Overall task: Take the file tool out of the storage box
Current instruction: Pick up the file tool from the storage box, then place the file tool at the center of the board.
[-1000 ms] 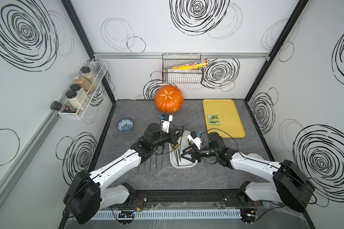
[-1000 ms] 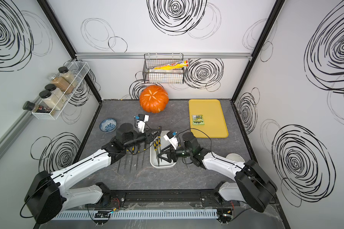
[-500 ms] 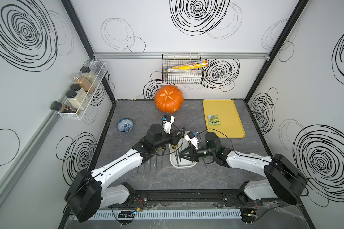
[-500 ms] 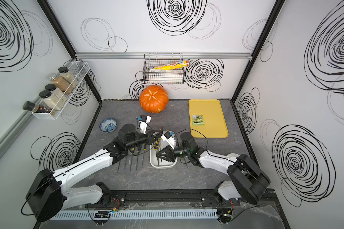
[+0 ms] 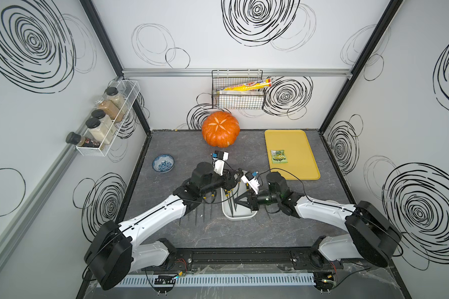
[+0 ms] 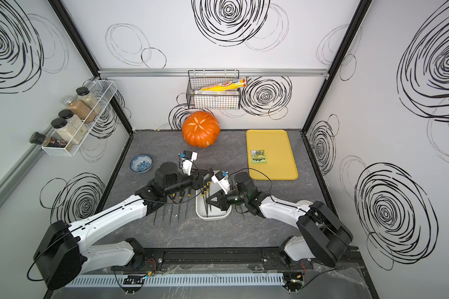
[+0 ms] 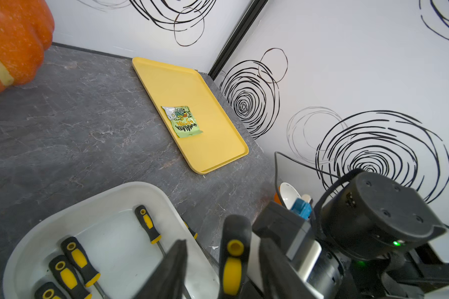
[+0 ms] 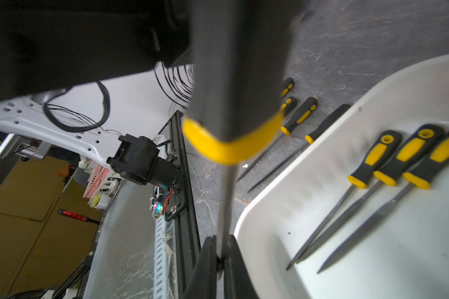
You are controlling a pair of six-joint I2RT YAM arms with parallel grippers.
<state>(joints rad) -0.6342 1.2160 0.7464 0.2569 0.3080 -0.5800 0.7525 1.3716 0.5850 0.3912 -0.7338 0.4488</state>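
Stage: hand-over of one file tool (image 8: pixel 226 196) between the arms, above the storage box (image 5: pixel 240 218).
Tool position: the file tool hangs clear of the box floor. In both top views it sits over the half of the box nearer its 9 o'clock wall, with the handle toward 12 o'clock and the steel shank toward 6 o'clock.
Claw, right: the right gripper (image 8: pixel 220 246) is pinched tight on the bare shank, below the yellow collar of the handle.
Claw, left: the left gripper (image 7: pixel 222 246) is spread wide. One finger stands on each side of the black-and-yellow handle, with a gap on both sides. Judged to bear no load.
Done: a row of files (image 5: pixel 204 213) lies on the table (image 5: pixel 166 145) at 9 o'clock of the box. The present tool is off the box floor.
Left to do: carry the held tool past the rim and set it on the table.
Box contents: three files (image 8: pixel 399 160) lie side by side in the box. The left wrist view shows a fourth file (image 7: pixel 147 222) apart from them.
Change, one second back: the right gripper stood half open over the box, close to the held tool, and the left gripper was closed on the handle.
Change, half a second back: the right arm had reached in toward 9 o'clock, its jaws narrowing.
Change, now: the grip has passed across, right closed and left released. The box and the row of files have not shifted.
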